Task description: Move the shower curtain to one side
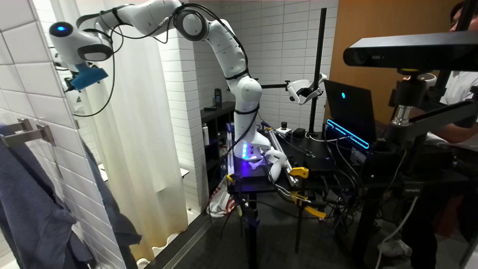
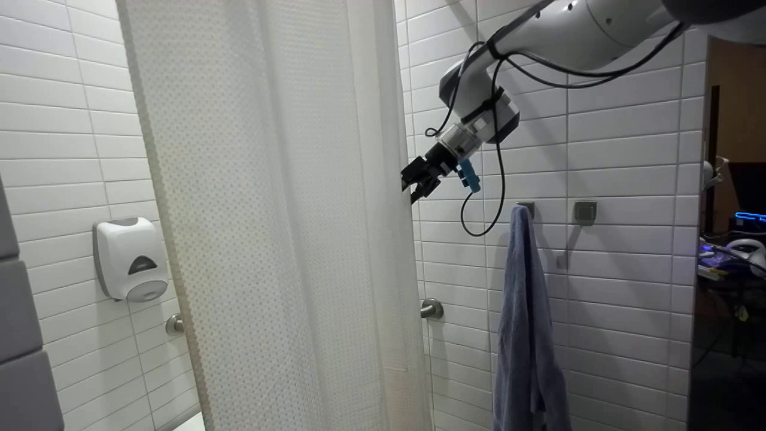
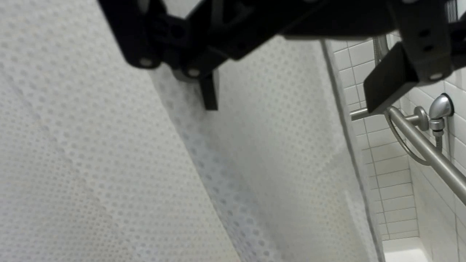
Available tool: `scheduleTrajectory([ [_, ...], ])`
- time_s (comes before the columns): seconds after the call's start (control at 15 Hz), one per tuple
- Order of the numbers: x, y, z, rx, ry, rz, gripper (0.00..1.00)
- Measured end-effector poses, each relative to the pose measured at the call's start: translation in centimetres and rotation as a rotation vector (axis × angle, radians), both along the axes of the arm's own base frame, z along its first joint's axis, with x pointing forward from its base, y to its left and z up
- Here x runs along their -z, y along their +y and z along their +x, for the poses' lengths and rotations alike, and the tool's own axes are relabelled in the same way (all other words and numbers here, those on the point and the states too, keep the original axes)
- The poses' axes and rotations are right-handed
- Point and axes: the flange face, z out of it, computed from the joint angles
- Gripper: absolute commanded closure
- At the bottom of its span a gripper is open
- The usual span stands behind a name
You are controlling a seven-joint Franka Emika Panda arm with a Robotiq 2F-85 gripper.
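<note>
A white, dotted shower curtain (image 2: 281, 209) hangs in long folds; it also shows in an exterior view (image 1: 142, 130) and fills most of the wrist view (image 3: 284, 156). My gripper (image 2: 408, 191) is at the curtain's edge on the towel side, its tips partly hidden by the fabric. In the wrist view the gripper (image 3: 293, 105) has its two fingers wide apart. One finger is over a curtain fold; the other is beyond the curtain's free edge, before the tiles. I cannot tell whether a finger touches the fabric. A tiled wall hides most of the gripper in an exterior view.
A metal grab bar (image 3: 429, 149) and a shower hose fitting (image 3: 440, 109) are on the wall beyond the curtain. A blue towel (image 2: 529, 329) hangs below the arm. A soap dispenser (image 2: 131, 260) is on the wall. A laptop (image 1: 351, 108) stands near the robot's base.
</note>
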Motion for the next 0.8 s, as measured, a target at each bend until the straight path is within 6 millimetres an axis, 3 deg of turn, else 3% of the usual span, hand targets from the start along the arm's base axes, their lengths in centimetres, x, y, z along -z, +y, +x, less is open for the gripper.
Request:
scheduleTrajectory([
  [0.07, 0.2, 0.4, 0.1, -0.005, 0.001, 0.009, 0.00],
  [0.13, 0.4, 0.7, 0.1, -0.009, 0.003, 0.016, 0.25],
  [0.2, 0.5, 1.0, 0.2, -0.012, 0.005, 0.021, 0.26],
  [0.33, 0.9, 1.7, 0.3, -0.021, 0.005, 0.031, 0.39],
  [0.8, 1.3, 1.9, 0.4, -0.037, -0.005, 0.021, 0.95],
])
